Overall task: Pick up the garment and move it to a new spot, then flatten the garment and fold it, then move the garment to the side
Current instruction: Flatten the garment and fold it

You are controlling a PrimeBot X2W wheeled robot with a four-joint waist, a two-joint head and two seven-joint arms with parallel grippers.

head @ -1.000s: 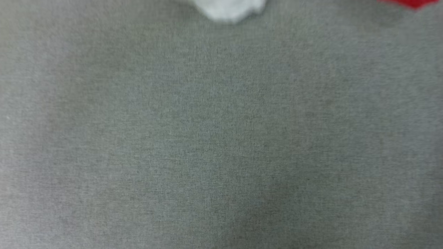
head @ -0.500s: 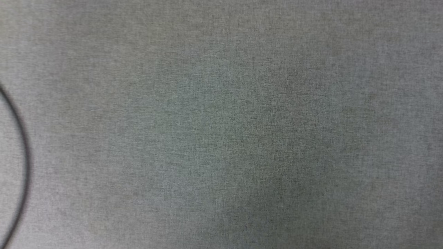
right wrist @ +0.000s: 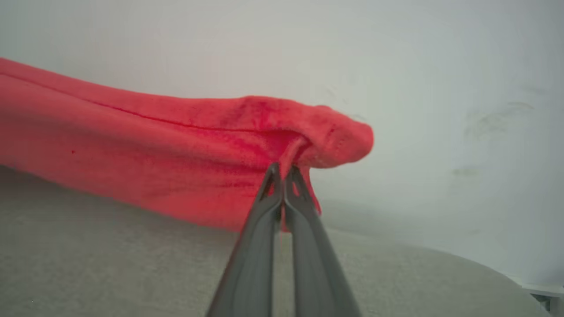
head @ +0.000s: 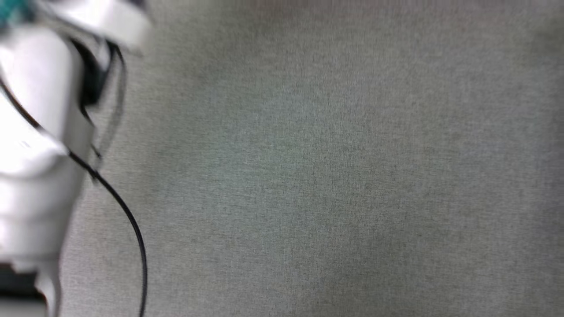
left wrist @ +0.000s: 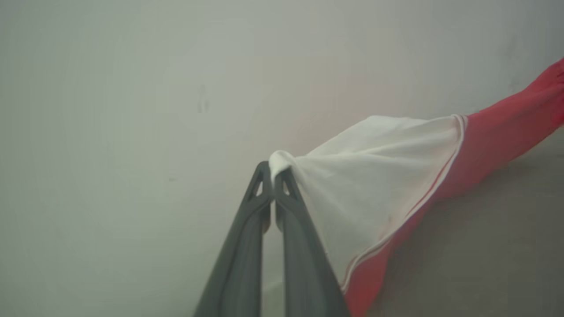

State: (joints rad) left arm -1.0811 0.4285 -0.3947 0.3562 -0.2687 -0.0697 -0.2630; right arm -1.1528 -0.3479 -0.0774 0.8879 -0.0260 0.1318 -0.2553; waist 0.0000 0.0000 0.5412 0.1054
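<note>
Grey fabric-covered counter (head: 330, 176): broad, plain.
Red jersey garment (right wrist: 132, 149) with a white, stripe-trimmed sleeve: stretched between both sets of fingers, above the counter.
Pale robot forearm (head: 35, 132): far left.
Left fingers (left wrist: 242, 255): clamped together on the sleeve tip.
Right fingers (right wrist: 251, 255): clamped on a red edge.
Thin black cable (head: 132, 229): beside the forearm.

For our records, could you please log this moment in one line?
red-and-white jersey garment: taut | left pincer: shut on white sleeve | right pincer: shut on red fabric
</note>
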